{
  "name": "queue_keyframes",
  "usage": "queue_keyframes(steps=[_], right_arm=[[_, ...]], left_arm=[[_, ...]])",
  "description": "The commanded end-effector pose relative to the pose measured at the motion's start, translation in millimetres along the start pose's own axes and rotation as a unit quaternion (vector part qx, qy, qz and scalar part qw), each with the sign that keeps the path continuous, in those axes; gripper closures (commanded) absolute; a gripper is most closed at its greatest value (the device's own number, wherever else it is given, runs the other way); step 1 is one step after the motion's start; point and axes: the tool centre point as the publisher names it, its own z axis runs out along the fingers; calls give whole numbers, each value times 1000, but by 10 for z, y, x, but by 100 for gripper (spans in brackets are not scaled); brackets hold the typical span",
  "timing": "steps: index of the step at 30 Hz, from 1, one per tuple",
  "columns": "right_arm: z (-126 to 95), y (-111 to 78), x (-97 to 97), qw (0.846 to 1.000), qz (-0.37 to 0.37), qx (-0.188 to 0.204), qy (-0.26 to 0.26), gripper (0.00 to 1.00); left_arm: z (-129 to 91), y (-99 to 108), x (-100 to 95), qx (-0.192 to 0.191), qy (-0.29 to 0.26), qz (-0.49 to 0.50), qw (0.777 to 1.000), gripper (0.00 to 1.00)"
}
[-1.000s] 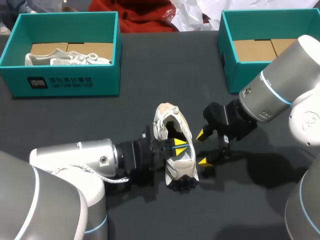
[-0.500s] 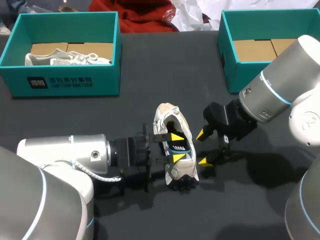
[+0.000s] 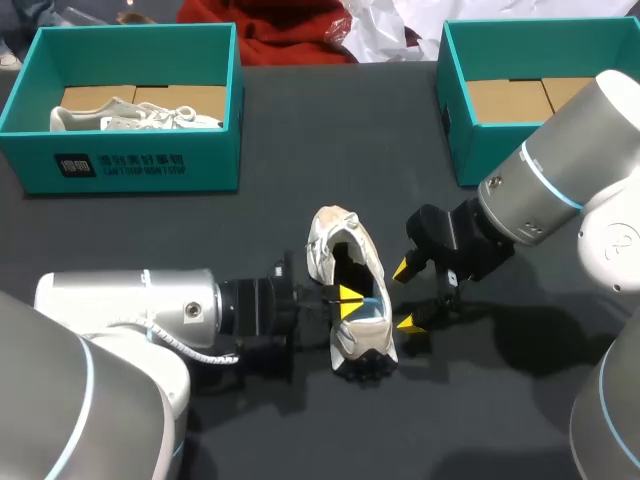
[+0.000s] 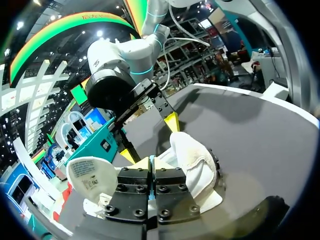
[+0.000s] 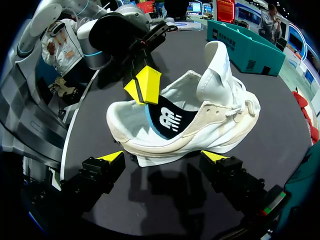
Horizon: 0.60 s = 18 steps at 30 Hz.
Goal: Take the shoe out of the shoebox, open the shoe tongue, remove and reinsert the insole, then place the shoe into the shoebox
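The shoe (image 3: 335, 235) is out of its box and stands on its sole near the middle of the dark table (image 3: 300, 140), toe towards 12 o'clock and heel towards 6 in the head view. Its tongue (image 5: 217, 65) is lifted up and away from the opening. That lets me see the insole (image 5: 167, 117) lying inside, dark on top with a blue edge.

My left pincer (image 3: 348, 302) comes in from the shoe's 9 o'clock and sits at the opening, near the heel end. Its yellow tips are pressed almost together, and the left wrist view shows a thin blue strip caught between the fingers. I read that as a pinch on the insole's edge. Most of the insole lies down in the shoe.

My right pincer (image 3: 404, 296) is at the shoe's 3 o'clock, low over the table and just beside the shoe's outer flank. Its fingers are spread wide and hold nothing. In its own wrist view the shoe lies ahead of the two tips, not between them.

The left shoebox (image 3: 130, 165), teal, stands at about 10 o'clock from the shoe with a second white shoe (image 3: 135, 115) inside. The right shoebox (image 3: 455, 120) stands at about 2 o'clock, and brown card shows on its floor.
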Motion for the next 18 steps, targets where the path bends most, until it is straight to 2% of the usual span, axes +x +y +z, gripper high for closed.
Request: queue_keyframes(steps=[1,4,8,9,11,13,18], right_arm=[[9,-2,11,1000,0,0,-2,0],[9,-2,11,1000,0,0,-2,0],[9,-2,11,1000,0,0,-2,0],[9,-2,11,1000,0,0,-2,0],[9,-2,11,1000,0,0,-2,0],[9,-2,11,1000,0,0,-2,0],[9,-2,11,1000,0,0,-2,0]], left_arm=[[172,79,-59,-30,14,8,999,100],[175,130,-69,-40,14,7,999,100],[97,51,-81,-25,24,-6,999,100],[72,22,-88,-20,27,-9,999,92],[16,-37,-109,-3,32,-16,999,88],[-36,-95,-125,7,39,-24,999,79],[-118,-175,-143,4,63,-23,998,74]])
